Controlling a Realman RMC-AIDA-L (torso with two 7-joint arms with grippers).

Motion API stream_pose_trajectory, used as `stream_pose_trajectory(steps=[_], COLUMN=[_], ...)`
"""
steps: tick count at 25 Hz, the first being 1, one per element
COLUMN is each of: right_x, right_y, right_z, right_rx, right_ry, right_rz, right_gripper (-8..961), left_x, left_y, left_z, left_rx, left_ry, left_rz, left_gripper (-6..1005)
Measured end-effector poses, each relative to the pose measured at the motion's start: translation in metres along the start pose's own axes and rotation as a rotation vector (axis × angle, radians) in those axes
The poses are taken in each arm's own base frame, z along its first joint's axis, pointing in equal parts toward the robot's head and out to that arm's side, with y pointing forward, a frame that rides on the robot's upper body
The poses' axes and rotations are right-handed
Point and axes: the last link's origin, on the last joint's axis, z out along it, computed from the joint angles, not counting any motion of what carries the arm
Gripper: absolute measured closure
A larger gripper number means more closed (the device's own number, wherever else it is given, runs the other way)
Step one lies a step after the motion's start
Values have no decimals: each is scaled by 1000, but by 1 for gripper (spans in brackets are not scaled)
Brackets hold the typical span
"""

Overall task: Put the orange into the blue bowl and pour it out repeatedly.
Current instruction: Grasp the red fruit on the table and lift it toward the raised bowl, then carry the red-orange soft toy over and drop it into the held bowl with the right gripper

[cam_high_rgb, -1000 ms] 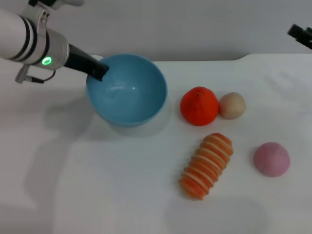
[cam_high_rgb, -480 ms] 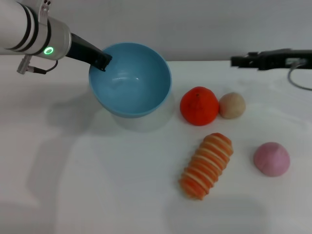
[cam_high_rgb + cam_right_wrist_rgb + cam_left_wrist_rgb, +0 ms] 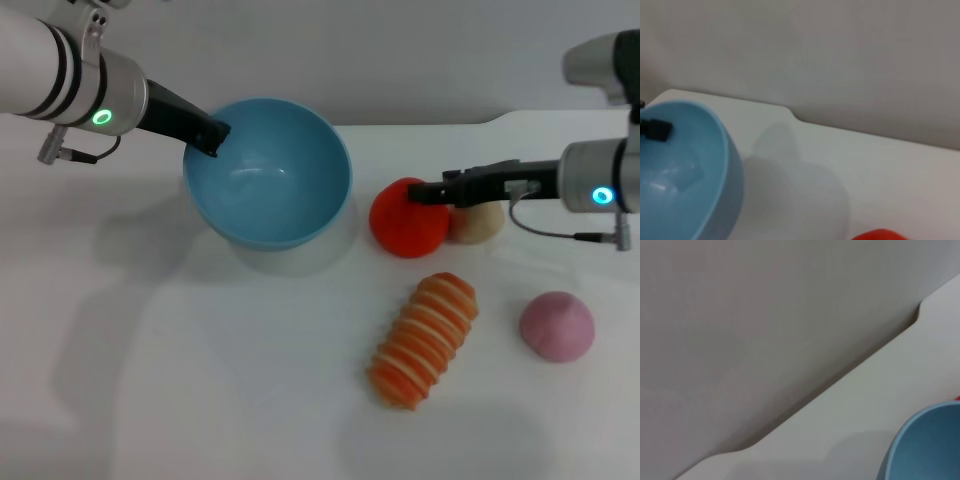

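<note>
Head view: left gripper [image 3: 212, 137] is clamped on the rim of the blue bowl [image 3: 268, 172], holding it tilted above the white table [image 3: 200, 380]. Right gripper [image 3: 420, 192] sits over the orange [image 3: 405, 222]; its opening cannot be told. Beside its tip lies a tan ball [image 3: 478, 223].

Left wrist view: bowl edge [image 3: 925, 445] below the camera.

Right wrist view: bowl [image 3: 685, 175] ahead, orange [image 3: 880, 235] just beneath.

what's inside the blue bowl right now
Nothing: the blue bowl shows only bare inner wall, held at its rim by the left gripper. The orange sits on the table outside.
</note>
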Motion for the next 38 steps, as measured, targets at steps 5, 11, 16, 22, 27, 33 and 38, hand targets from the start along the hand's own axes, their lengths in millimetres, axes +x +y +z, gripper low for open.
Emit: stream_pose_trajectory(steps=[5,11,16,22,27,33,38], right_x=[12,15,17,16,17,-3,-27], right_y=[10,9,10,8,7,15,31], right_z=[16,16,17,12,0,-36,-60], right_rx=[-6,0,-3,4,-31,-103,-149], right_ry=[14,26,37,23,-63,-244,-321], right_rz=[-17,-40,-63,-84,-96,-171,-266], right_gripper=[299,340,528,749,796,845,886], left_x=[0,6,8,8,4,2,3], left_y=[2,2,4,3,2,0,4], left_z=[2,-3,-4,-4,-3,-3,-1], left_rx=[1,0,-2,-1,0,5,-6], left_ry=[7,16,19,17,10,6,0], left_rz=[3,13,24,25,16,11,21], left_gripper=[1000,999,999,999,1000,999,1000])
